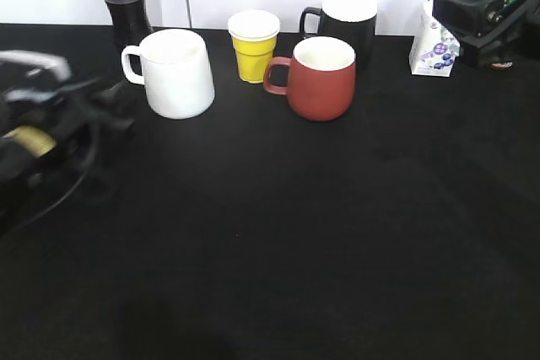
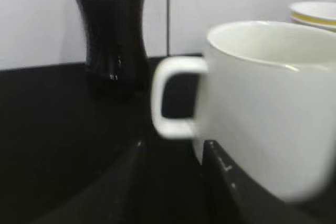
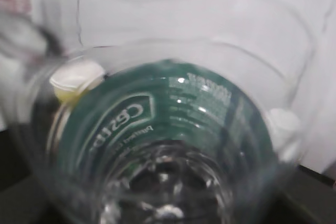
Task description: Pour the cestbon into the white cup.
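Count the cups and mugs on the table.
4: white cup at left, yellow cup behind centre, red-brown mug right of it, black mug behind that. Others may sit out of view.

Black counter (image 1: 278,242) carries a back row: cola bottle (image 1: 125,2), white cup (image 1: 175,73), yellow cup (image 1: 254,45), red-brown mug (image 1: 319,78), black mug (image 1: 344,27), small carton (image 1: 434,48).

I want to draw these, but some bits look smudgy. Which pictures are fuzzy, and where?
Exterior view: the left tool is smeared with motion blur, while the cups stay sharp. Left wrist view: the white cup is so close that its edges go soft. Right wrist view: the cestbon fills the frame, blurry and warped through clear plastic.
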